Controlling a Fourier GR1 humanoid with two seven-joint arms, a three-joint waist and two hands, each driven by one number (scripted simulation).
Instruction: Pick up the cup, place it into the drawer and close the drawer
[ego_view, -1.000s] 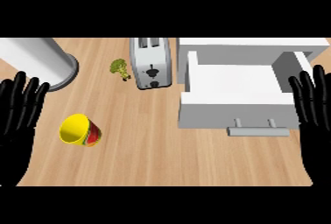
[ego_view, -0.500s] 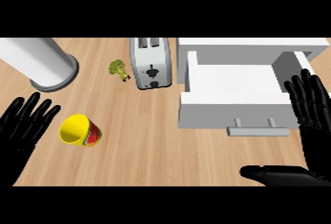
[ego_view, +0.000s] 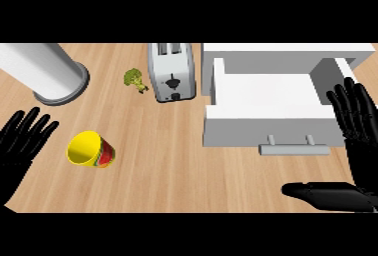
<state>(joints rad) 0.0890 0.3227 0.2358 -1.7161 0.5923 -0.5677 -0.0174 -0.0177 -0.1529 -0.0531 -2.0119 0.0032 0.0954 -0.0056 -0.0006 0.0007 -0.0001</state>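
While the drawer (ego_view: 266, 107) stands pulled open from its white cabinet (ego_view: 288, 52), nothing is seen inside its pale tray, and its grey handle (ego_view: 293, 147) juts from the front panel toward the view's lower edge. Well to the left of the drawer, the cup (ego_view: 90, 149) is found standing upright on the wooden counter (ego_view: 184, 170), its yellow mouth turned upward and a red and green band shown on its wall. Just beyond the cup, farther still from the drawer, the left hand (ego_view: 23, 137) is held with its fingers straight and spread; the cup is not touched by it and nothing is grasped. At the drawer's right side the right hand (ego_view: 356, 117) is raised with fingers straight and pointing up, apart from the drawer's wall, and nothing is held in it. Below the drawer's right corner a dark thumb (ego_view: 325, 194) is seen. Just left of the drawer a silver toaster (ego_view: 172, 71) stands, with a small broccoli floret (ego_view: 134, 78) beside it and a large metal cylinder (ego_view: 44, 70) farther left.
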